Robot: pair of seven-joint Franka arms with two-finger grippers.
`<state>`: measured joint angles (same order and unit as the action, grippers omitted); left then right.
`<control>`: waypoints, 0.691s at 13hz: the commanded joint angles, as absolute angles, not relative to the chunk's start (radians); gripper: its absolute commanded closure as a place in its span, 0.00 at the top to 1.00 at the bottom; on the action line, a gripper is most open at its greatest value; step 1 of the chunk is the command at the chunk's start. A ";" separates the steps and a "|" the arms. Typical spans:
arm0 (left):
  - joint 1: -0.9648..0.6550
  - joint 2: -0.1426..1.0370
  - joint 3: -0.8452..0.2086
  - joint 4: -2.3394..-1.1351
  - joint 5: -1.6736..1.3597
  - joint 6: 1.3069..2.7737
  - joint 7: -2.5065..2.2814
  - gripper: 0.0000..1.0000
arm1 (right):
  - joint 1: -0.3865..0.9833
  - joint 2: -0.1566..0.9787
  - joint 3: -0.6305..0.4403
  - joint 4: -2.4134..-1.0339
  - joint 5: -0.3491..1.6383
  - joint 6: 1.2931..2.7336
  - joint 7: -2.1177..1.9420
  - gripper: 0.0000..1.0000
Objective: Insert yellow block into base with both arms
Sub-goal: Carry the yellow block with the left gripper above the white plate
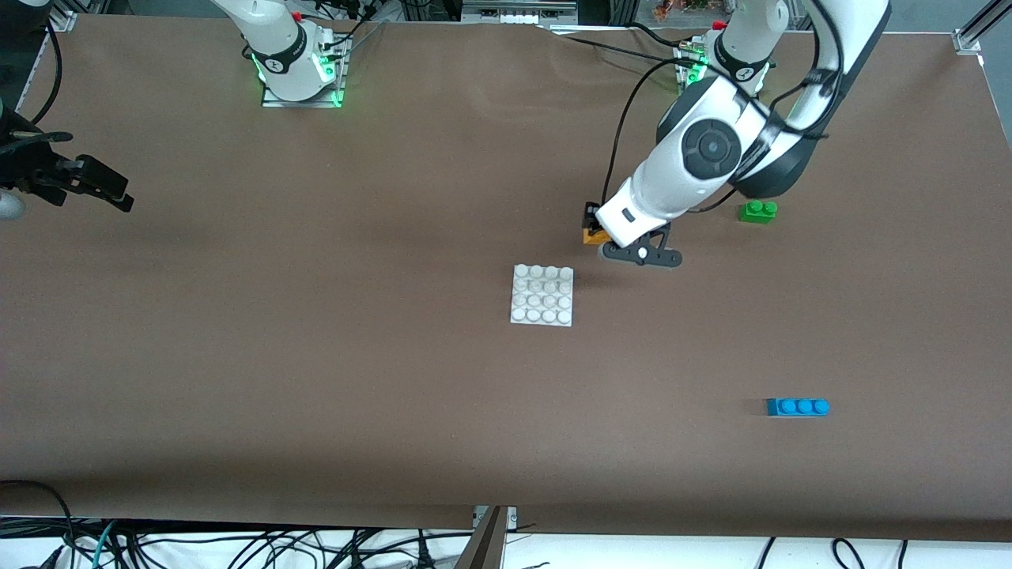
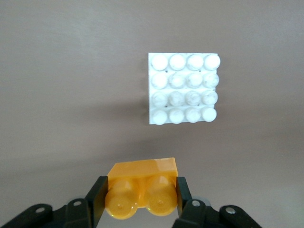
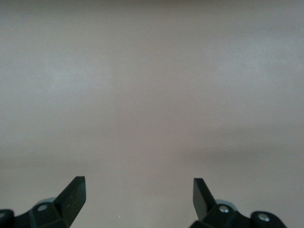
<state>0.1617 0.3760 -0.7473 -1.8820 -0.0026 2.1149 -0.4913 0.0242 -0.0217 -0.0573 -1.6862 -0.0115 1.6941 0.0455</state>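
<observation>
Between my left arm's black jaws I see the yellow block (image 2: 141,187), orange-yellow with two round studs. Just past the jaws lies the base (image 2: 183,89), white with a four-by-four grid of round studs, on the plain brown counter (image 1: 316,356). Elsewhere I see a green brick (image 1: 757,212) and a blue brick (image 1: 798,407).

Even, soft overhead light, faint shadows beside the base (image 1: 542,295) on the table (image 1: 316,356), wrist views slightly hazy

Arm shells: glossy white, dark grey joints, round dark cap.
Bases: metal plates, lit green, red buttons.
Cables: black, clipped along left arm.
Left claw (image 2: 140,199): black, screwed fingers.
Right claw (image 3: 139,195): black.
</observation>
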 commanded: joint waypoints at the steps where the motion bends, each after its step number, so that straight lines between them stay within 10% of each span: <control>1: 0.005 0.500 -0.671 -1.777 0.084 2.138 -0.607 0.48 | 0.017 -0.029 -0.051 -1.690 -0.023 1.698 0.037 1.00; 9: -0.207 0.724 -0.581 -1.548 0.356 2.176 -0.739 0.49 | 0.017 -0.029 -0.051 -1.690 -0.023 1.695 0.035 1.00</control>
